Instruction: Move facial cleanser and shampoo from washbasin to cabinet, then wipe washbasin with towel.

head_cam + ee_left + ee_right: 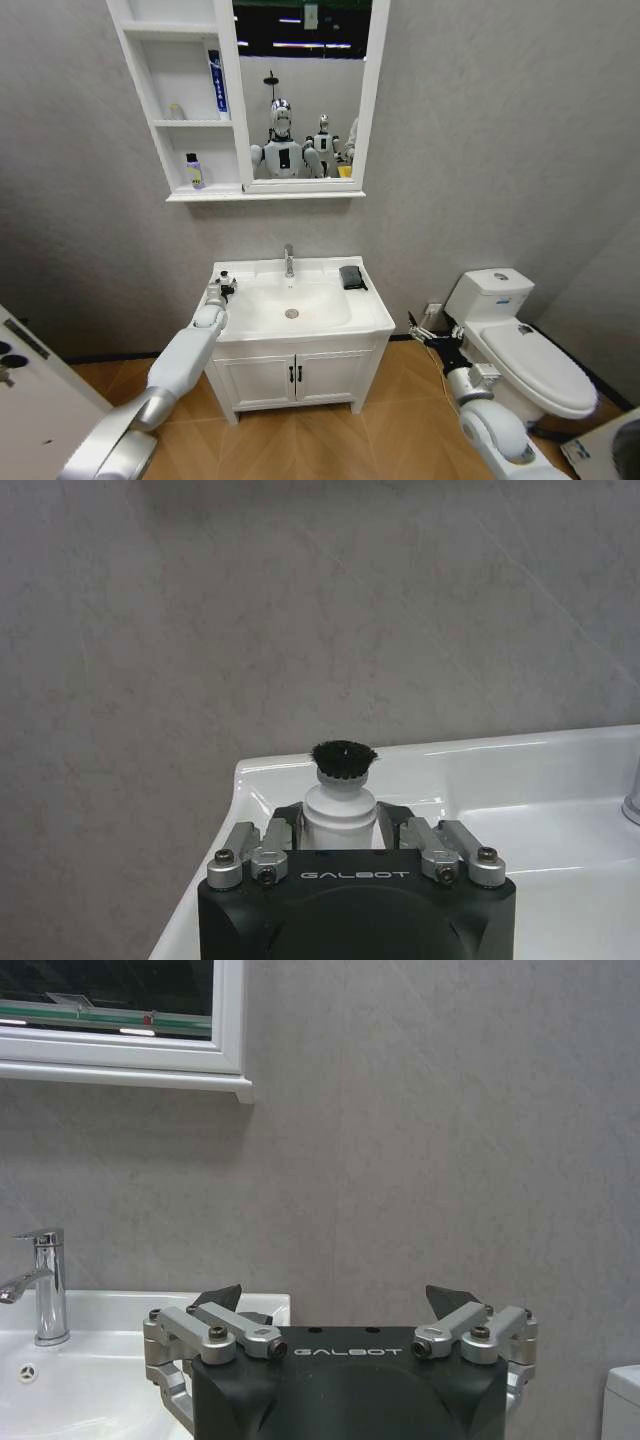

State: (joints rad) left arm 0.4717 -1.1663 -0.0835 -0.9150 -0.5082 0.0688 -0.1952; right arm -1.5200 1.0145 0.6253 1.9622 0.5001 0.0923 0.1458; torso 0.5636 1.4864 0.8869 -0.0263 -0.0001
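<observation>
**Left gripper clamped on a small white bottle at the basin's corner**

The left gripper [340, 832], marked GALBOT, pinches a white bottle [340, 815] with a dark brush top, its lower body hidden, at the washbasin [300, 325] left rear corner. Probably the cleanser; no readable label. Dark towel [351, 277] lies right of the faucet. Right gripper [338, 1305] hangs spread beside the basin.

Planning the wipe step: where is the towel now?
In the head view, the towel lies on the washbasin's back right corner, right of the faucet.

Even, bright overhead light is washing the room; ceiling strips are reflecting in the mirror [300, 60], glare is glinting off the washbasin [262, 302], and straight edges are bowing outward.
</observation>
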